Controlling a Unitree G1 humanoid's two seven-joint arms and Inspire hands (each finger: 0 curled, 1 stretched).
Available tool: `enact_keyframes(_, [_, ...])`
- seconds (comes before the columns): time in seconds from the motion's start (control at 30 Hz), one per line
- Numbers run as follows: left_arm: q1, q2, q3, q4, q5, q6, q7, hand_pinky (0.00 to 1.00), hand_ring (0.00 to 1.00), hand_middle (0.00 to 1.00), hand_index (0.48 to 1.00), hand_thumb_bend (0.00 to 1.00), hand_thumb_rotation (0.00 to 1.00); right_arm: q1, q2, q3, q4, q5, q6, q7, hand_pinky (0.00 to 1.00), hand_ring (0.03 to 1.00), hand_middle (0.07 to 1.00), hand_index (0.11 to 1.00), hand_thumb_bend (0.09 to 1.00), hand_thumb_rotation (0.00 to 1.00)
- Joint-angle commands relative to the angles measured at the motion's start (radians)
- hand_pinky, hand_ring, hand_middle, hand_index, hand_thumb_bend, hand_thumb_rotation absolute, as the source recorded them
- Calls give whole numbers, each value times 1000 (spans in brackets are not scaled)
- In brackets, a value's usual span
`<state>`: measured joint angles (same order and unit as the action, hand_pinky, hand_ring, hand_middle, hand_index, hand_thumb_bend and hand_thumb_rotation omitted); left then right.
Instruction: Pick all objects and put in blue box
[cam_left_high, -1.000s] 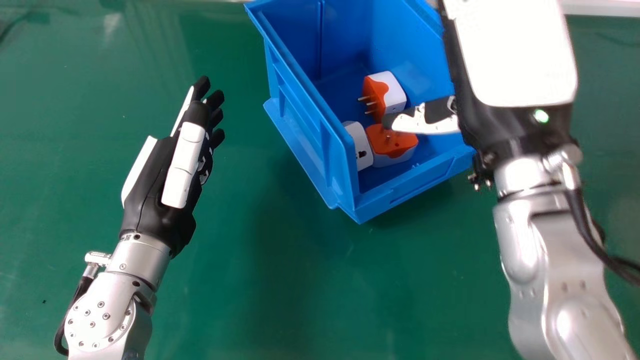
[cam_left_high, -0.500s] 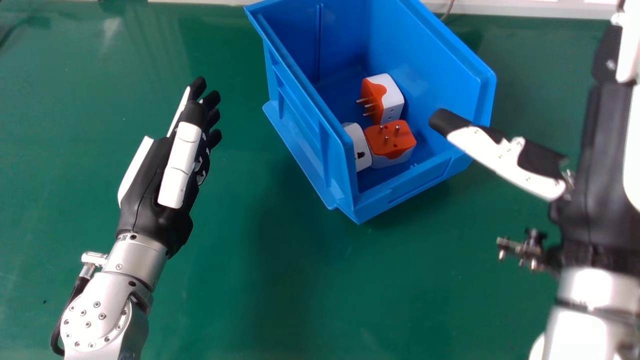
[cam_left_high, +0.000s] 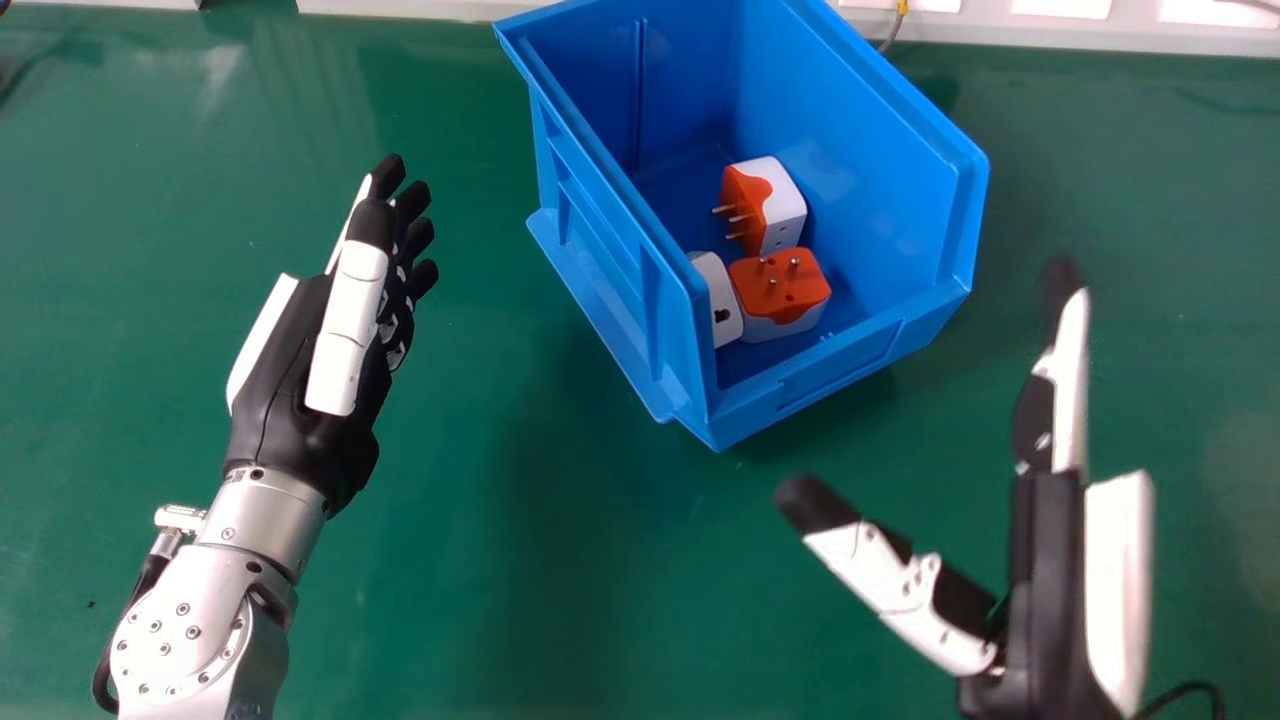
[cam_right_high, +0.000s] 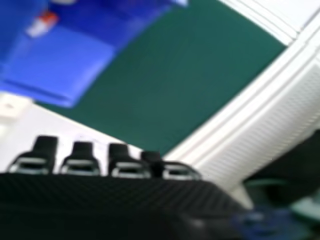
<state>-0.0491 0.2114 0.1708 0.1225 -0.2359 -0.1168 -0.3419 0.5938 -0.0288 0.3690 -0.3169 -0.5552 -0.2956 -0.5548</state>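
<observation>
The right robot hand, lower right of the head view, is released, fingers straight, thumb spread wide. The left robot hand, left of the frame, has straight fingers too and touches nothing. Three plugs lie in the box, upper centre. The right hand view adds a ribbed white panel at right.

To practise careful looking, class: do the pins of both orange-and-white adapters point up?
No, the nearer adapter has its pins up, but those of the farther adapter point to the view's left.
</observation>
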Motion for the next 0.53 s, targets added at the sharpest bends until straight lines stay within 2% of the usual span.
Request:
enact_keyframes(0.0, [-19,5,6,4,-3,-37,-9,1000,1000,999,1000,777,963,-17,29,24,25,29,-55,3,967,1000,1000,1000,815,842])
enact_keyframes(0.1, [-23,5,11,11,-14,-35,-18,1000,1000,995,1000,774,964,-30,46,24,71,47,-93,-10,971,1000,1000,1000,813,853])
enact_keyframes(0.17, [-27,10,12,18,-11,-43,-24,996,999,989,997,775,958,-34,55,22,88,53,-104,-7,974,1000,1000,1000,810,868])
enact_keyframes(0.27, [-33,9,12,29,1,-55,-18,997,999,987,997,778,956,-41,60,20,102,56,-109,2,974,1000,1000,1000,806,893])
enact_keyframes(0.33, [-37,13,10,40,8,-64,-19,998,999,987,998,787,950,-45,64,18,109,55,-111,3,975,1000,1000,1000,802,915])
enact_keyframes(0.5, [-43,18,8,54,7,-77,-28,999,1000,991,999,804,947,-52,70,10,117,48,-117,-6,979,1000,1000,1000,799,946])
